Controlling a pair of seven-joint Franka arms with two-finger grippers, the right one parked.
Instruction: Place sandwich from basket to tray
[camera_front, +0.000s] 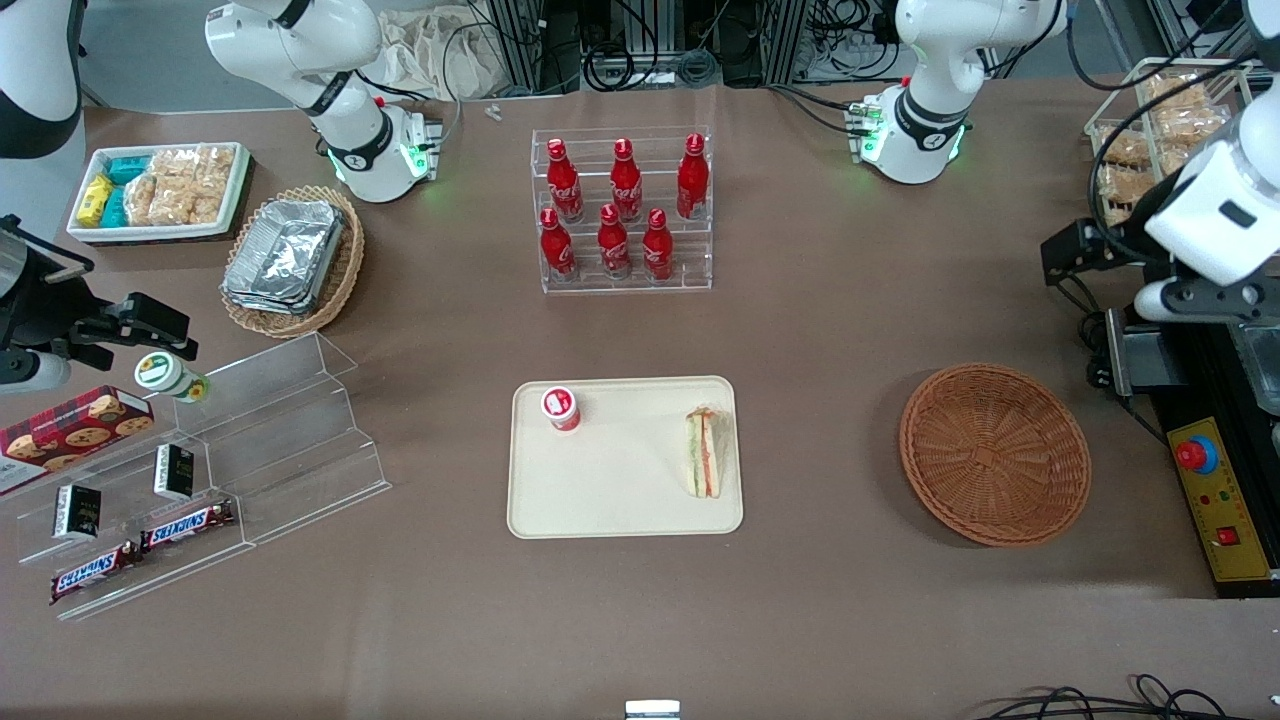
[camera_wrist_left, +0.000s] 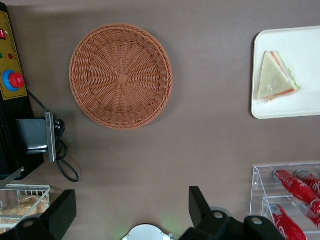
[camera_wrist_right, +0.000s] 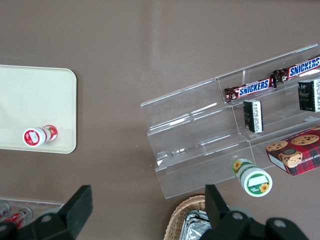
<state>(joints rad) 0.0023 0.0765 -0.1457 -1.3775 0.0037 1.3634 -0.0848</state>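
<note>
The sandwich lies on the cream tray, along the tray's edge nearest the working arm; the left wrist view shows it too on the tray. The reddish-brown wicker basket is empty and sits beside the tray toward the working arm's end; it also shows in the left wrist view. My left gripper hangs high above the table, farther from the front camera than the basket. In the left wrist view the gripper is open wide and empty.
A small red-and-white bottle stands on the tray. A clear rack of cola bottles stands farther from the front camera. A black control box with a red button is beside the basket. Clear shelves with snacks lie toward the parked arm's end.
</note>
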